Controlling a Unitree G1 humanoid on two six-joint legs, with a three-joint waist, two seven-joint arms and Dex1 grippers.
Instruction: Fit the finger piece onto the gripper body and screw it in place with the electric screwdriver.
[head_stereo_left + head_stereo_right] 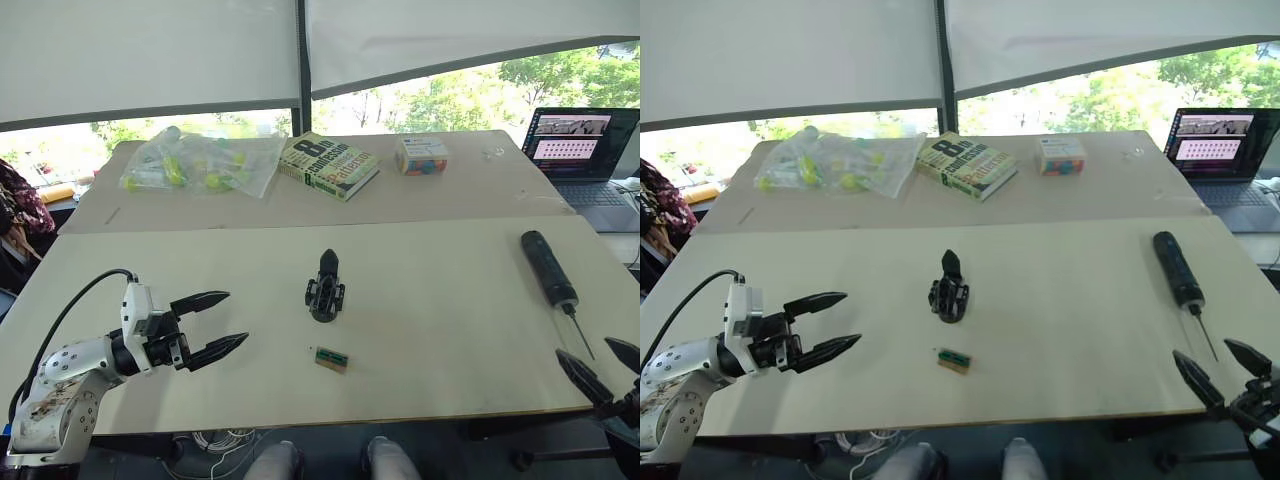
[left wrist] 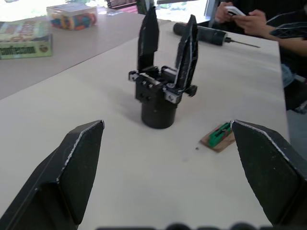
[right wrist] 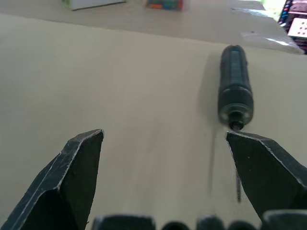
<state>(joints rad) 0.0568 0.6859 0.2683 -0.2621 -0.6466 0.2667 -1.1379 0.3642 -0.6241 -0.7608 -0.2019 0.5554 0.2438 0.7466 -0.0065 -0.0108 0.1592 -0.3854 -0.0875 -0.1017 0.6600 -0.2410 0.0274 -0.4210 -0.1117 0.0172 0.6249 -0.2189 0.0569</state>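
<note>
Gripper body (image 1: 326,288) upright mid-table. Left gripper (image 1: 222,327) spread, empty, left of it; right gripper (image 1: 600,365) spread, empty, by screwdriver (image 1: 549,269). Likely next: grasp screwdriver.

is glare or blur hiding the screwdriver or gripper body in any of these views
No. In the left eye view the bright windows wash out the background, yet the electric screwdriver and gripper body stay clear on the evenly lit table. In the left wrist view the gripper body is crisp. In the right wrist view the screwdriver is soft and its bit hard to trace.
</note>
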